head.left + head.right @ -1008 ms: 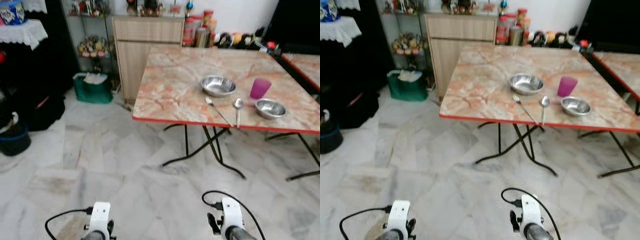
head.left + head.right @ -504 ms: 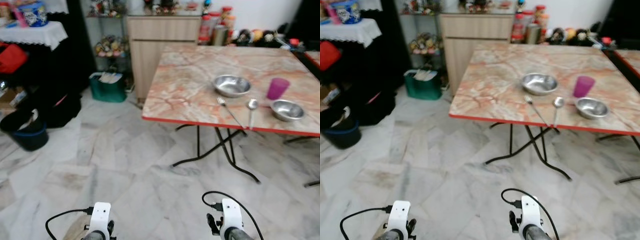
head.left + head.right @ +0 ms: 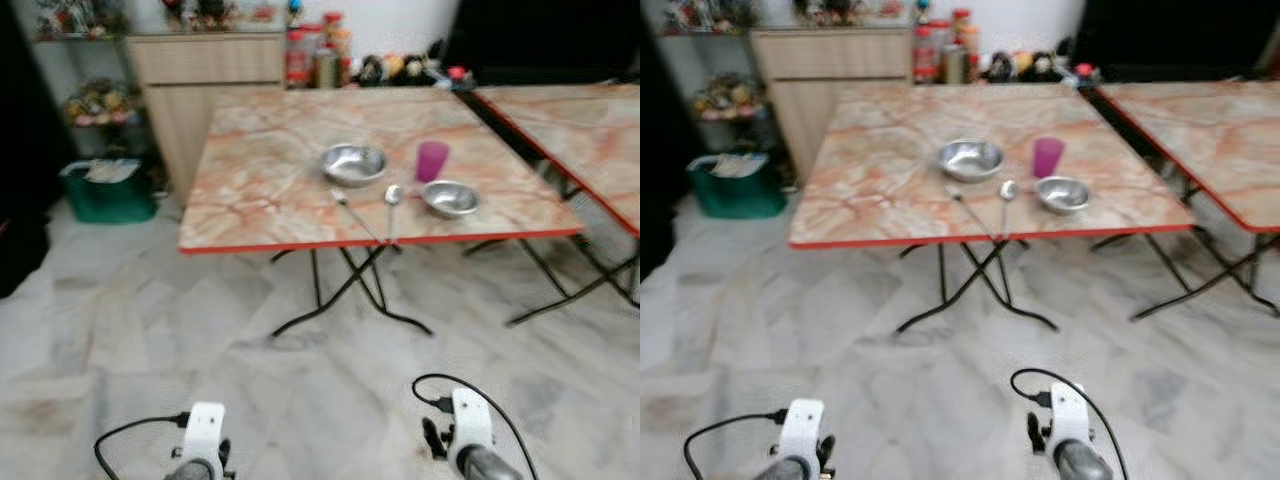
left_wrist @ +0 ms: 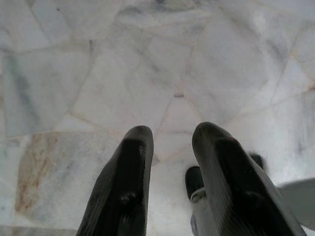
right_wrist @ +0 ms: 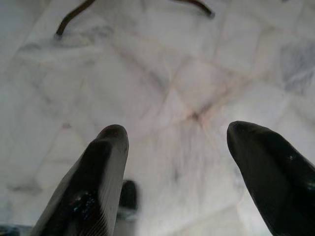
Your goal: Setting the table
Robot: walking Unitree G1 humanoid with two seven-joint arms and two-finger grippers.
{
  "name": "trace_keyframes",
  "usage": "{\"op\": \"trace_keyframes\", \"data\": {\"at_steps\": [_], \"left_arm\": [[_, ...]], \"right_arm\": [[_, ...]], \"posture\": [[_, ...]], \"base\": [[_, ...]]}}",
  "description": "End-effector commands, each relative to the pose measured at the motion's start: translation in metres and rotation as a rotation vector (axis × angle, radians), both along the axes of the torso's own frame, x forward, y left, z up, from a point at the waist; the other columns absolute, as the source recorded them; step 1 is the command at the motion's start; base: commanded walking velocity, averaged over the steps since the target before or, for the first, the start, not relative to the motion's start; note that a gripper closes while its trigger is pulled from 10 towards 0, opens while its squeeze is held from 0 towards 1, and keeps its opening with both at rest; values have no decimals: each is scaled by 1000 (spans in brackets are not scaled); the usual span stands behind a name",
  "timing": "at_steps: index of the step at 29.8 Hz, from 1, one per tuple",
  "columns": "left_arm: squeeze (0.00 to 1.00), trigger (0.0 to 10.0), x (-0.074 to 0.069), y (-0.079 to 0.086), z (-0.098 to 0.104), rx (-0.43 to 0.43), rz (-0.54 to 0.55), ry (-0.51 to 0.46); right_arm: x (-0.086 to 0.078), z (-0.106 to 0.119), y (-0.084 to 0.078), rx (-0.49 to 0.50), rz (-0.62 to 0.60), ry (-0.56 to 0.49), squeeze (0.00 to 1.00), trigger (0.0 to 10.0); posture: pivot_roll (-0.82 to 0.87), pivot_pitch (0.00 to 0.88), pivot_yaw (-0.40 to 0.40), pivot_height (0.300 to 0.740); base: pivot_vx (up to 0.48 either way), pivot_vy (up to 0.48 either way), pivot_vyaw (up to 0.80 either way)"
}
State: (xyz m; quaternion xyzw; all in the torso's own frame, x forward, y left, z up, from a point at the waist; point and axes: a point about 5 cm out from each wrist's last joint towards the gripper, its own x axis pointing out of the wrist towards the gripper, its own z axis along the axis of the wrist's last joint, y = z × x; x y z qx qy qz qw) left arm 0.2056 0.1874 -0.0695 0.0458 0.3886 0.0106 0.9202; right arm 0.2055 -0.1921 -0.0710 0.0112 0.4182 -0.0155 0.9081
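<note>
Ahead stands a marble-patterned folding table (image 3: 270, 190) with a red edge. On it are a large steel bowl (image 3: 353, 163), a pink cup (image 3: 432, 160) and a small steel bowl (image 3: 449, 198). A fork (image 3: 352, 212) and a spoon (image 3: 391, 205) lie side by side near its front edge. Both arms hang low over the floor, well short of the table. My left gripper (image 4: 172, 132) holds its fingers a narrow gap apart, empty. My right gripper (image 5: 179, 130) is wide open, empty.
A second marble table (image 3: 570, 130) stands close on the right. Behind are a wooden cabinet (image 3: 205, 70) and bottles (image 3: 320, 60) along the wall. A green basket (image 3: 108, 190) sits on the floor at left. White marble floor (image 3: 250, 370) lies between me and the table.
The camera has swung: the table sits more to the centre and the second table fills the right. The white-clothed stand at left has slid out of view. Nothing on the table moved.
</note>
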Motion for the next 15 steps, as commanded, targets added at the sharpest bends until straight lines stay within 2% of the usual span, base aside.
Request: {"op": "trace_keyframes", "data": {"at_steps": [1, 5, 15], "left_arm": [[0, 10000, -3, 0, -2, -7, 13, 19], [0, 10000, -2, 0, -2, -8, 26, 17], [0, 10000, -1, -2, -2, -12, 38, 20]], "right_arm": [[2, 1, 0, -6, 10, -3, 0, 10000], [2, 1, 0, -4, 11, -4, 0, 10000], [0, 1, -4, -17, 8, 0, 0, 10000]], "posture": [[-4, 0, -7, 740], [-4, 0, -12, 740], [-13, 0, -18, 740]], "base": [[0, 0, 0], [0, 0, 0], [285, 0, 0]]}}
